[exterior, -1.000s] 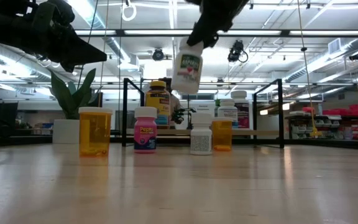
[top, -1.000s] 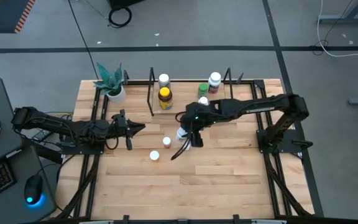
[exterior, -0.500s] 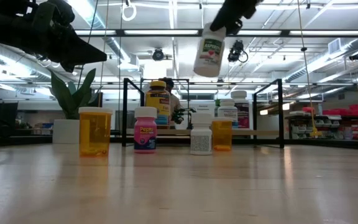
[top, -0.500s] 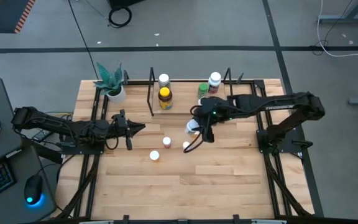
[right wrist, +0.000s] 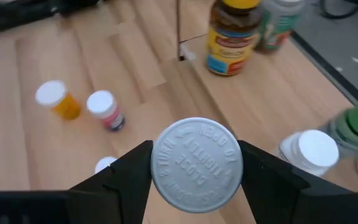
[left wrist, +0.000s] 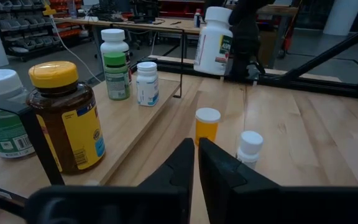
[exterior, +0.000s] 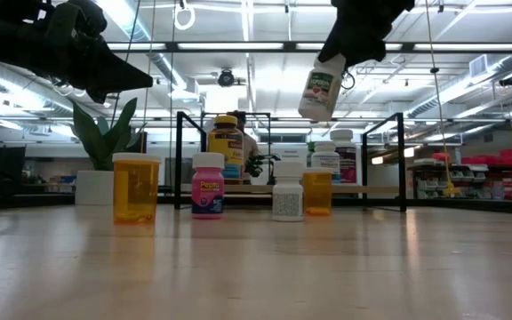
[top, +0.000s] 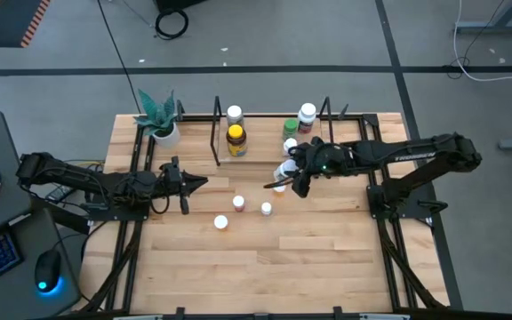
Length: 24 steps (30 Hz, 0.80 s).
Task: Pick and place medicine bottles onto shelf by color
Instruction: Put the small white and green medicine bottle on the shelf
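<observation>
The right gripper point(top: 284, 177) hangs above the counter point(top: 238, 258), just in front of the shelf point(top: 265, 153), its fingers point(right wrist: 132, 171) clamped on either side of a white bottle point(exterior: 320, 87) with a green label. The bottle is clear of the counter and slightly tilted, its cap toward the wrist camera.

On the shelf stand an amber bottle point(top: 236, 139) with a yellow lid, a white-capped bottle point(top: 234, 114) behind it, a green-capped bottle point(top: 290, 128) and two more white-capped ones point(top: 307, 113); exactly how these last ones sit against each other is hard to tell from above.

Four small bottles point(top: 238, 203) stand on the open counter in front of the shelf: two orange, one pink, one white.

The left gripper point(top: 201, 185) waits above the counter's left part, fingers point(left wrist: 182, 163) pressed together, holding nothing. A potted plant point(top: 160, 116) stands at the far left corner.
</observation>
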Motion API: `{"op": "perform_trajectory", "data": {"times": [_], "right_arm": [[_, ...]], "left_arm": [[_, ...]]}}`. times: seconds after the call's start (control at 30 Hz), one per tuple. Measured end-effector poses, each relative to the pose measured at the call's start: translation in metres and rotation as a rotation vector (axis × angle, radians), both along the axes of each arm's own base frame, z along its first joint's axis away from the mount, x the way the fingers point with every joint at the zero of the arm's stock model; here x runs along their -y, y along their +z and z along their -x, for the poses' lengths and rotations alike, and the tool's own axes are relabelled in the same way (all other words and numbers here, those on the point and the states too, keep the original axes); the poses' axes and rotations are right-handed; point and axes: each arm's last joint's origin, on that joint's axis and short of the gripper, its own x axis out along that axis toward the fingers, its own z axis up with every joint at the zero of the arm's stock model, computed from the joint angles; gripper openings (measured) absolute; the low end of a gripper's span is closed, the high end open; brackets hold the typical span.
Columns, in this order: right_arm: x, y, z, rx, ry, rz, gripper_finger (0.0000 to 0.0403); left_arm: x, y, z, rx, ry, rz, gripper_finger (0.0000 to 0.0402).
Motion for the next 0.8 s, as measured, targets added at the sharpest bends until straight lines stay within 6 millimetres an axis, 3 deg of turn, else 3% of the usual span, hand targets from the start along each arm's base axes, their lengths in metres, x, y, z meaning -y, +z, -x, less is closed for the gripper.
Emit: {"op": "perform_trajectory", "data": {"times": [0.27,0.8], "right_arm": [[-0.011,-0.005,0.001,0.04,-0.22,-0.038,0.0227],[-0.015,-0.026,0.009,-0.048,-0.499,-0.169,0.0225]], "left_arm": [[0.0,0.0,0.0,0.0,0.0,0.0,0.0037],[0.0,0.0,0.0,0.0,0.0,-0.001,0.0038]]}}
